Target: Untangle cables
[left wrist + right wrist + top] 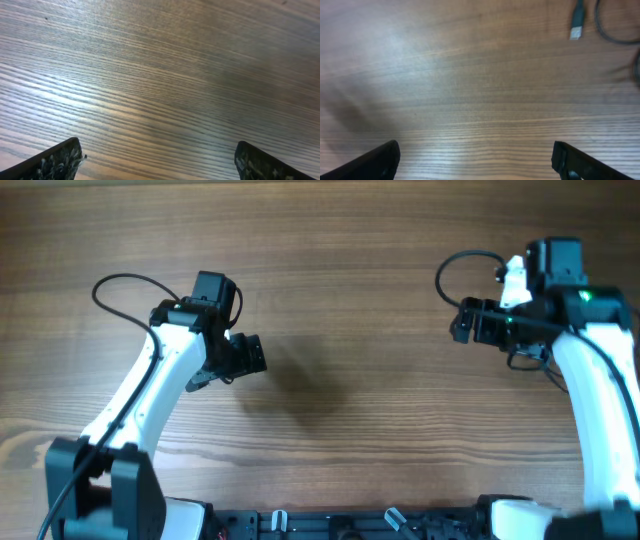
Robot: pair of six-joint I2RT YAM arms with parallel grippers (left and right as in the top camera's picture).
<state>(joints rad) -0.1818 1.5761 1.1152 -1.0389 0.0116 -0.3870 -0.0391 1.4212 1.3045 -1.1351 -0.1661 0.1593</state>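
Note:
One cable shows only in the right wrist view: a black plug with a silvery tip (576, 22) lies on the wooden table, with a thin black cord loop (612, 32) beside it at the top right. My right gripper (476, 146) is open and empty, well short of the plug; overhead it hangs at the right (461, 320). My left gripper (157, 145) is open and empty over bare wood; overhead it is left of centre (248, 356). No cable shows in the left wrist view. The plug is hidden in the overhead view.
The wooden table (340, 300) fills the overhead view. A thin black loop (440, 278) curves beside the right wrist and another (110, 282) beside the left arm; these look like the arms' own wires. Dark cord bits (520, 360) show under the right arm.

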